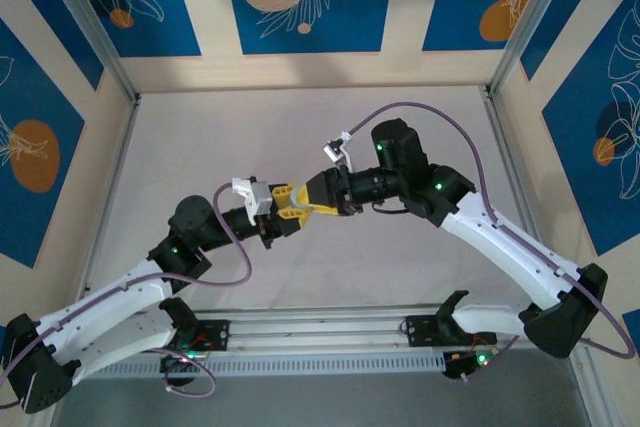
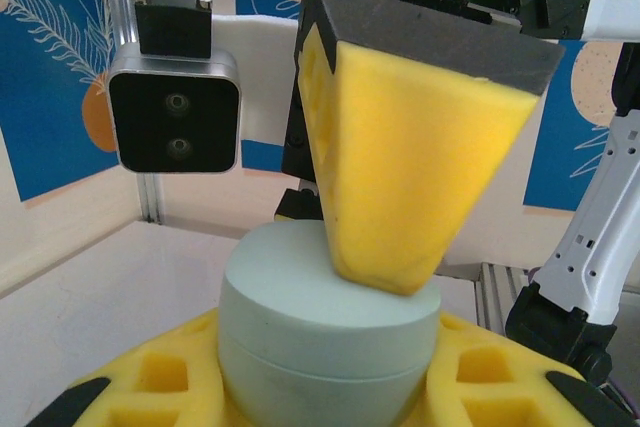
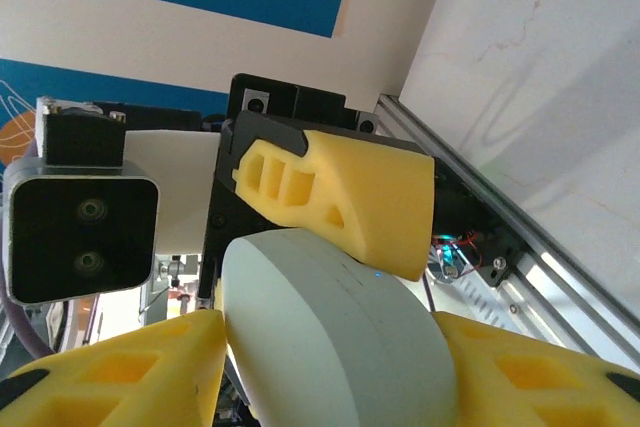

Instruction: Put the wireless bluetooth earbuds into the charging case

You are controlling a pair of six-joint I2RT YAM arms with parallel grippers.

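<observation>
A pale green, pebble-shaped charging case (image 2: 330,337) with its lid closed hangs in mid-air above the table, between the two arms. My left gripper (image 2: 330,392) is shut on it, its yellow foam fingers pressing the case's sides. My right gripper (image 3: 330,377) is closing on the same case (image 3: 340,347) from the opposite direction. One right finger (image 2: 410,167) lies across the case's flat face. In the top view the left gripper (image 1: 283,210) and right gripper (image 1: 305,197) meet nose to nose, hiding most of the case. The earbuds are out of view.
The white table (image 1: 300,127) lies below the arms, enclosed by aluminium posts (image 1: 85,27) and blue patterned wall panels. A metal rail (image 1: 320,332) runs along the near edge between the arm bases. The right wrist camera (image 2: 175,122) sits close in front of the left wrist.
</observation>
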